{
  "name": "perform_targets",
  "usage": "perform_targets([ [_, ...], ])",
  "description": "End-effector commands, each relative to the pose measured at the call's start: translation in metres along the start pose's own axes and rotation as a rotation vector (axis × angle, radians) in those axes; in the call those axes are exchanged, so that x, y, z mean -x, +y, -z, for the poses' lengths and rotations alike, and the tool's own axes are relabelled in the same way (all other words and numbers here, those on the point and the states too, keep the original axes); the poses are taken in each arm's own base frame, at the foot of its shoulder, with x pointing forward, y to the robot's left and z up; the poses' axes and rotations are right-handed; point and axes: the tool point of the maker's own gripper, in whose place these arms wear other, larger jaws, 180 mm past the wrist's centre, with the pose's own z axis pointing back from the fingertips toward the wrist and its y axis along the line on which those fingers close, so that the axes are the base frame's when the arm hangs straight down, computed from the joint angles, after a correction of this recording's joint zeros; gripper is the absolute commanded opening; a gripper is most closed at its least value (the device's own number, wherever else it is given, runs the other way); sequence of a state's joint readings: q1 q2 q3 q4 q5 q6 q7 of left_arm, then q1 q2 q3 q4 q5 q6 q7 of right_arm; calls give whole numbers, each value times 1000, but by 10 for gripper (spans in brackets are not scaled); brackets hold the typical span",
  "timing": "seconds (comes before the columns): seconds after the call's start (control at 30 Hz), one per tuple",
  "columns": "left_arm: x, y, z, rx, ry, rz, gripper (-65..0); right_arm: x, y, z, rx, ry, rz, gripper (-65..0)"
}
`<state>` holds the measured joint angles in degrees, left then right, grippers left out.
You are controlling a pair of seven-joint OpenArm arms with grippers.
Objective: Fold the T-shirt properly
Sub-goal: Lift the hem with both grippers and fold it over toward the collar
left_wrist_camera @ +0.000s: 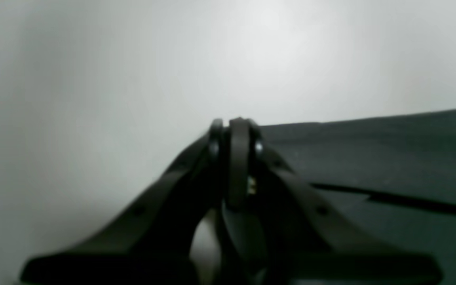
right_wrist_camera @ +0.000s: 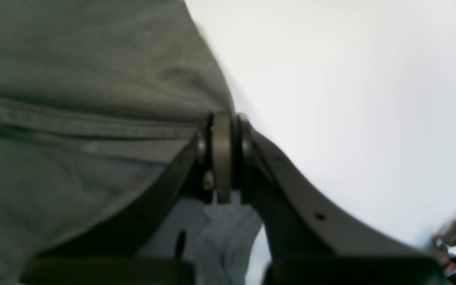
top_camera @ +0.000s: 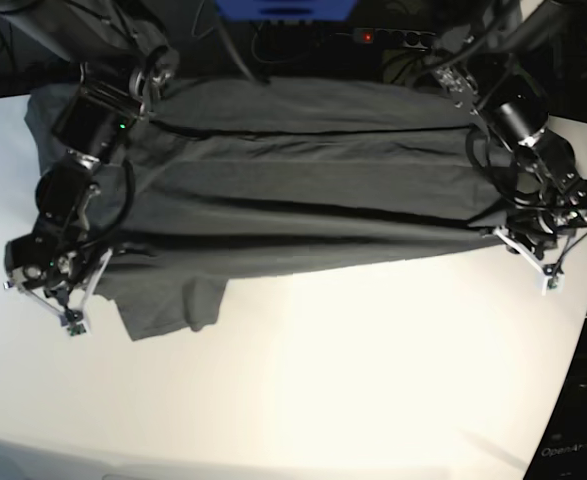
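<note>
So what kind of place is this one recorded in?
Likely a robotics lab bench: a plain white table with a T-shirt spread on it, and a power strip and cables along the dark back edge.

Little that I can read from here.
At the bottom right corner of the base view, on a dark surface beyond the edge of the white tabletop [top_camera: 373, 400], pale lettering starts "OpenAr" and is cut off by the frame. My plain dark grey short-sleeved T-shirt [top_camera: 313, 200] carries no print or label. Both my wrist views are too blurred to show any letters, numbers or signs.
</note>
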<state>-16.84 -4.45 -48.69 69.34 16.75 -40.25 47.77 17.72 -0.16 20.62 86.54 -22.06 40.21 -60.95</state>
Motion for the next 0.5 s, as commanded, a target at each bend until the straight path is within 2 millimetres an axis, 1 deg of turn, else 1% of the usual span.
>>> perform_targets([
  [0.0, -19, 6, -7, -21, -49, 4, -627, -13, -10, -10, 37, -44, 2, -649],
  [0.13, -18, 8, -10, -32, -53, 8, -627, -12, -13, -22, 73, -65, -16, -649],
  [0.37, -18, 4, -9, -23, -55, 5, -627, -17, -28, -41, 137, -109, -9, -649],
  [0.43, -18, -4, -7, -8, -56, -1, -627, -17, -35, -46, 158, -119, -5, -649],
  [0.47, -16, -8, -6, -1, -53, -3, -627, -14, -37, -48, 169, -116, -8, -649],
])
